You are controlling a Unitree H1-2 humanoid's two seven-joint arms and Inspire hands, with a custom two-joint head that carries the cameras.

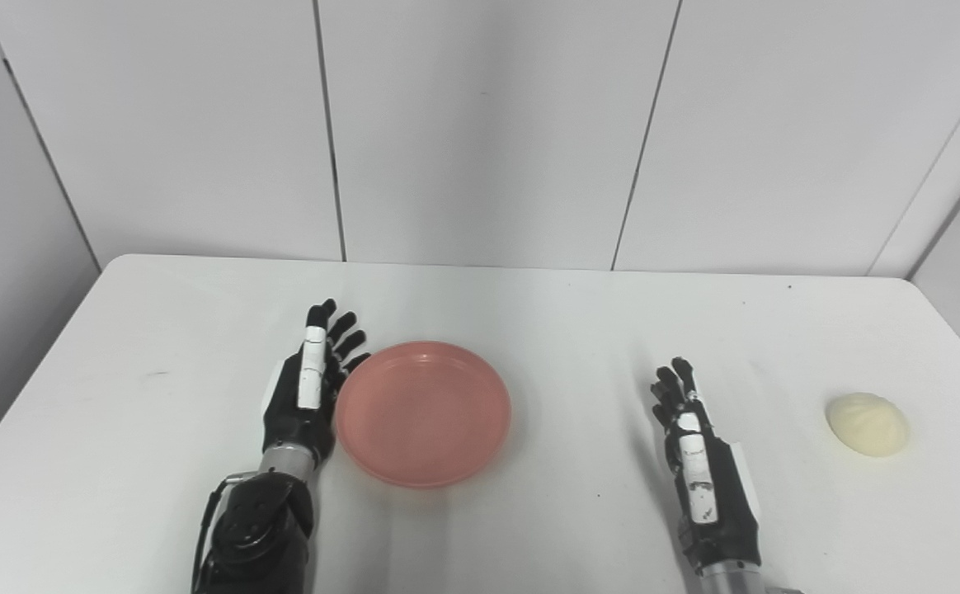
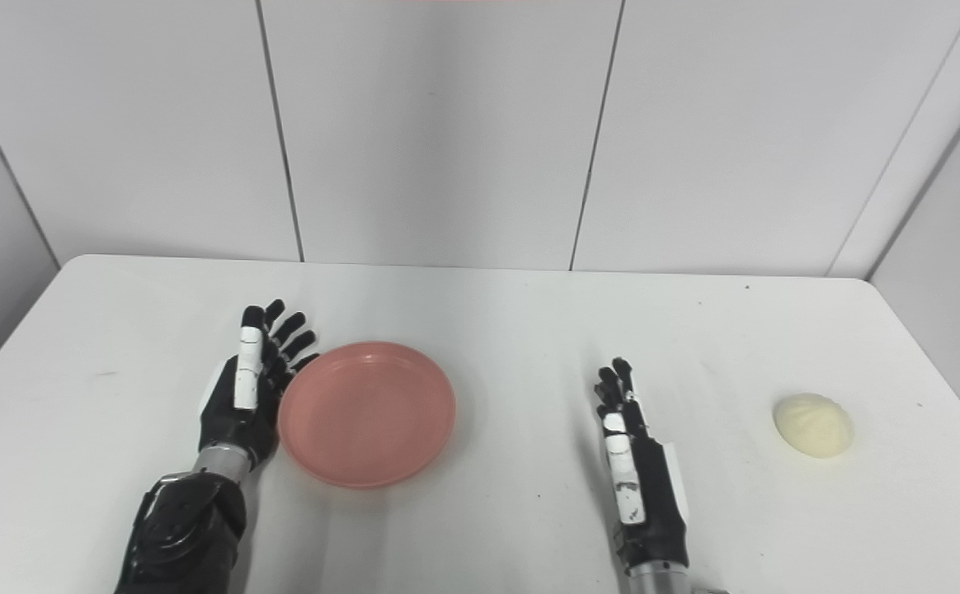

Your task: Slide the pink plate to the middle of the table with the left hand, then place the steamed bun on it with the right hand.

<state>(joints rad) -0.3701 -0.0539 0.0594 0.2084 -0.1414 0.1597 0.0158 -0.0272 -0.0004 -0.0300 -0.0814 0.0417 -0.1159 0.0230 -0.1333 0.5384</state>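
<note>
On the white desk lay a pink plate, somewhat left of the middle and nearer the front edge than the back. It sat flat and held nothing. The left hand stood on edge just beside the plate's left rim, palm turned toward it, and appeared to touch the rim, though actual contact could not be told for sure. Its fingers were stretched out and spread a little apart, gripping nothing.

Well to the right, the right hand rested low over the desk, also on edge, between the plate and a steamed bun. Its fingers were extended and held close to one another, closed on nothing. The bun, pale and rounded, sat by itself near the desk's right edge, well apart from the right hand and far from the plate. Plain white wall panels stood behind the desk.
</note>
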